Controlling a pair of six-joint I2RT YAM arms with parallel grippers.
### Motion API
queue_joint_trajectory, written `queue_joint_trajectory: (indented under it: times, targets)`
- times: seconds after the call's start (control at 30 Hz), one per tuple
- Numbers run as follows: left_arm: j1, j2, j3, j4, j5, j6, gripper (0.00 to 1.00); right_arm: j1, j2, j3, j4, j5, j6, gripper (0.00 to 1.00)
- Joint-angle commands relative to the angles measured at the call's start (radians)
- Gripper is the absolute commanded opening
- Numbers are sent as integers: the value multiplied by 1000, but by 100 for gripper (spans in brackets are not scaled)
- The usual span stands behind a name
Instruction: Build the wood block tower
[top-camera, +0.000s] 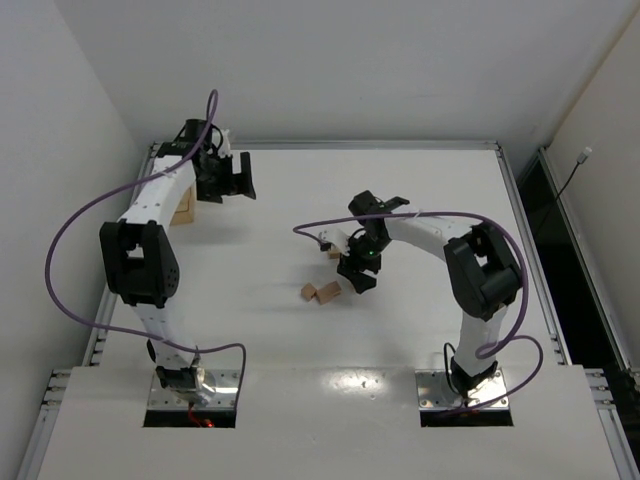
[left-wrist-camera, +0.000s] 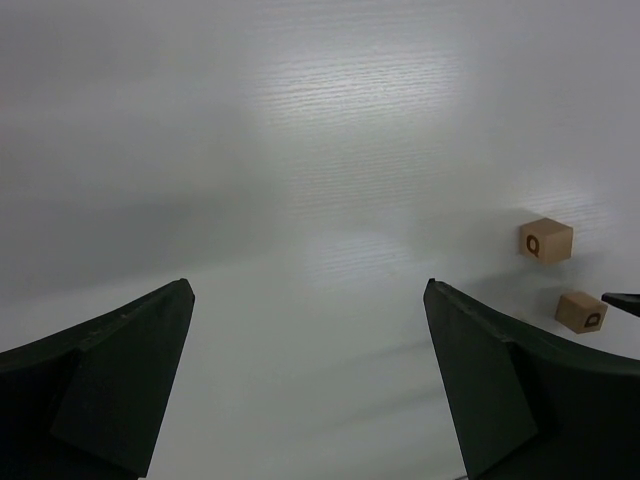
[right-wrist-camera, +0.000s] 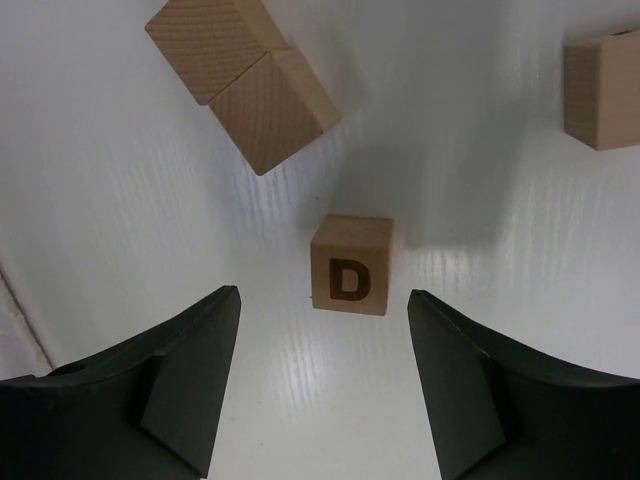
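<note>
Nearest the arm bases, a block pair (top-camera: 320, 292) lies flat on the table (top-camera: 260, 330), side by side & touching. Just beyond, R gripper (top-camera: 357, 274) sits low mid-table, fingers (right-wrist-camera: 190, 380) apart, released, nothing in them. D block (right-wrist-camera: 350, 265) lies just ahead of the tips, in line w/ the gap, touching neither finger, D face toward the gripper. Single block (top-camera: 333, 250) is a bit further back, apart from the rest. Tower blocks are all one layer, none stacked yet. Tan obj (top-camera: 184, 208) beside L arm is partly hidden, can't tell what. Farthest, L gripper (left-wrist-camera: 308, 285) is at far-left, well apart from the blocks, spread wide, empty. 2 cubes (left-wrist-camera: 545, 240) show at R edge of its wrist view.
</note>
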Motion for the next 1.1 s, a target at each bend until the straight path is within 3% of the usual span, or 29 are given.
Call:
queue_joint_trajectory:
  times: [0.0,0.27,0.33,0.4,0.43,0.5,0.63,0.8,0.93,1.07]
  targets:
    - [15,13,30,1,37,4,100,17,7,11,43,12,-21,65]
    - [25,33,49,1,37,4,100,57,37,-7,89,115,2,59]
    - [25,42,49,1,37,4,100,67,47,-17,98,124,2,54]
    - [34,42,49,1,37,4,100,77,47,-17,107,135,2,33]
    - [34,42,49,1,37,4,100,77,47,-17,107,146,11,15]
    - [34,42,49,1,37,4,100,77,47,-17,107,155,22,0]
    - [34,33,14,11,19,4,100,86,24,-4,97,178,91,0]
    - [34,-57,-83,63,-38,-35,100,51,-42,63,55,135,411,0]
    - [-8,-148,-151,84,-105,-47,100,70,-82,111,63,348,811,0]
    - [-67,-292,-220,115,-216,-125,100,71,-39,229,20,531,1029,0]
